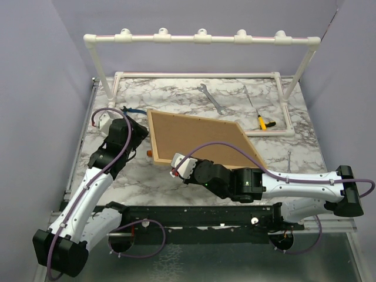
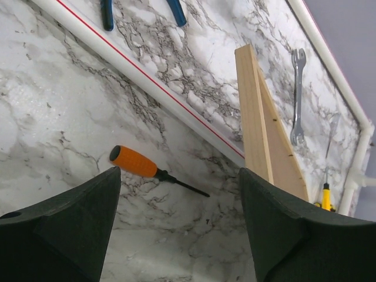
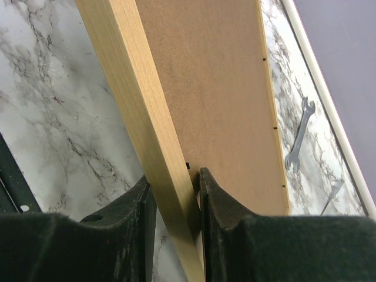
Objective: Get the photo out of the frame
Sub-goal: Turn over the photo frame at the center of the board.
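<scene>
Currently your right jaws are clenched on the frame (image 1: 200, 138), at the left end of its near light-wood rail. One finger (image 3: 132, 217) presses the rail's outer face; the other sits against the brown back board. The frame is held back-up over the middle of the marble surface (image 1: 147, 182); it does not lie flat on it. Your left jaws stand released, spread wide and holding nothing, just beside the frame's left rail. Contact with the wood cannot be confirmed. An orange-handled screwdriver (image 2: 136, 161) lies on the surface below their gap. A wrench (image 1: 211, 98) rests beyond the frame, well apart from both arms.
</scene>
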